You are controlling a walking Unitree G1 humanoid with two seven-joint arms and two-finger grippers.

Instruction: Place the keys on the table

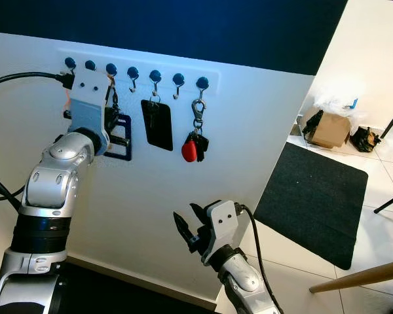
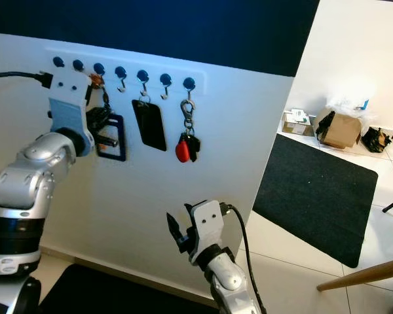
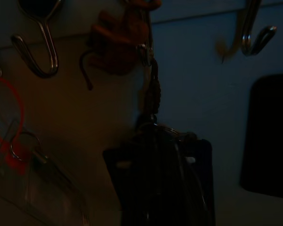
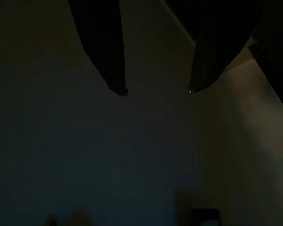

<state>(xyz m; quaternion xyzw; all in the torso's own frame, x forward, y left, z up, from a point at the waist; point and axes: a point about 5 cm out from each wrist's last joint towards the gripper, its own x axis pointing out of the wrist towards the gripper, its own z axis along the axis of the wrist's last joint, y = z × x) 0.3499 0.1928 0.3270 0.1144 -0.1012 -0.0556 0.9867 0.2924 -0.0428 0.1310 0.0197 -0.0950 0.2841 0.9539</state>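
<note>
1. Right gripper [image 1: 191, 230]: nearest item, low, centre, held before the white wall [image 1: 268, 131], well below the hooks. Jaws spread, nothing between them; right wrist view confirms, two dark fingertips [image 4: 117, 80] apart w/ bare wall beyond. Idle.

2. Left gripper [image 1: 115, 134]: raised, up against the wall at the hook rail [image 1: 137, 65]. Fingers lie across the dark blue tag [image 1: 121, 140] that hangs by a short strap from the third hook. Whether jaws are pinching it or merely around it: cannot tell; too dark in left wrist view, hidden by wrist housing in eye views.

3. Keys: several candidates on the rail. Blue tag at left gripper; black flat fob [image 1: 157, 124] two hooks along; bunch w/ red fob [image 1: 190, 149] on a metal clasp, hook furthest right. All hanging, none lifted off.

4. Step, as judged: reach/grasp at the rack; carry and placement not begun. Next move prob. needs a firm close on the tag or strap, then lift up and outward to clear the hook tip, then turn to find a counter.

5. View differences: left wrist view gives hook shapes [image 3: 37, 52] close up, strap line, an orange-brown item [image 3: 120, 47] on the hook above. Eye views add the room: black mat [image 1: 314, 196] on tiled floor, cardboard box [image 1: 331, 129] far right, wooden pole [image 1: 360, 276] at the edge.
</note>
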